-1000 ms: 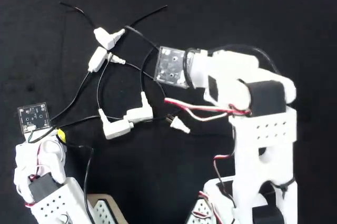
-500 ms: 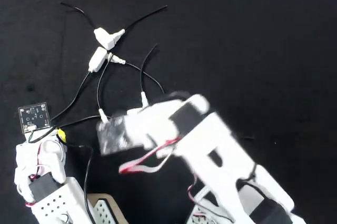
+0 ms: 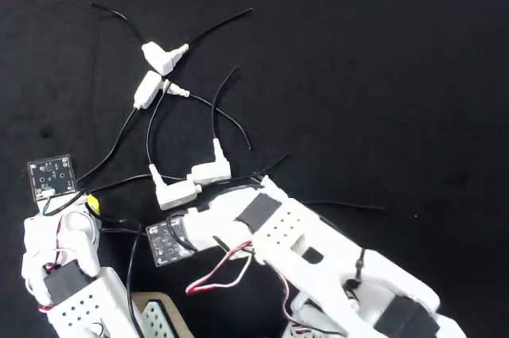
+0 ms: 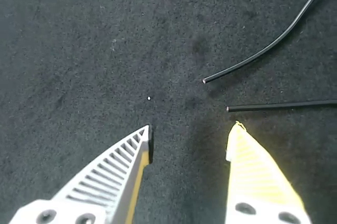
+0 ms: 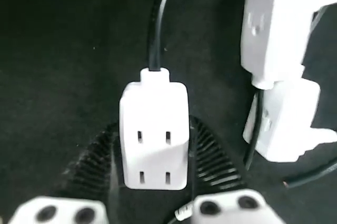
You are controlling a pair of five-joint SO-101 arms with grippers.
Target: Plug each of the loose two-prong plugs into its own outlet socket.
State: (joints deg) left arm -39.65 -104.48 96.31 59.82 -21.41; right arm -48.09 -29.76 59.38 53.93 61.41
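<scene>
Clamping a boxy white socket [image 5: 154, 103] between ribbed black fingers [image 5: 210, 155], right gripper [image 5: 152, 129] low over matte black cloth [image 3: 382, 75], two blocky white plugs [image 5: 274, 29] just beside, left gripper [image 4: 192, 128] spread wide above bare cloth, two cut cable ends [image 4: 204, 80] near its tips

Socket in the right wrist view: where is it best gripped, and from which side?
Probably grip the socket across its two long side walls, coming from the end opposite the cord: the slot face points at the camera and the cord leaves one short end, so both stay clear.
</scene>
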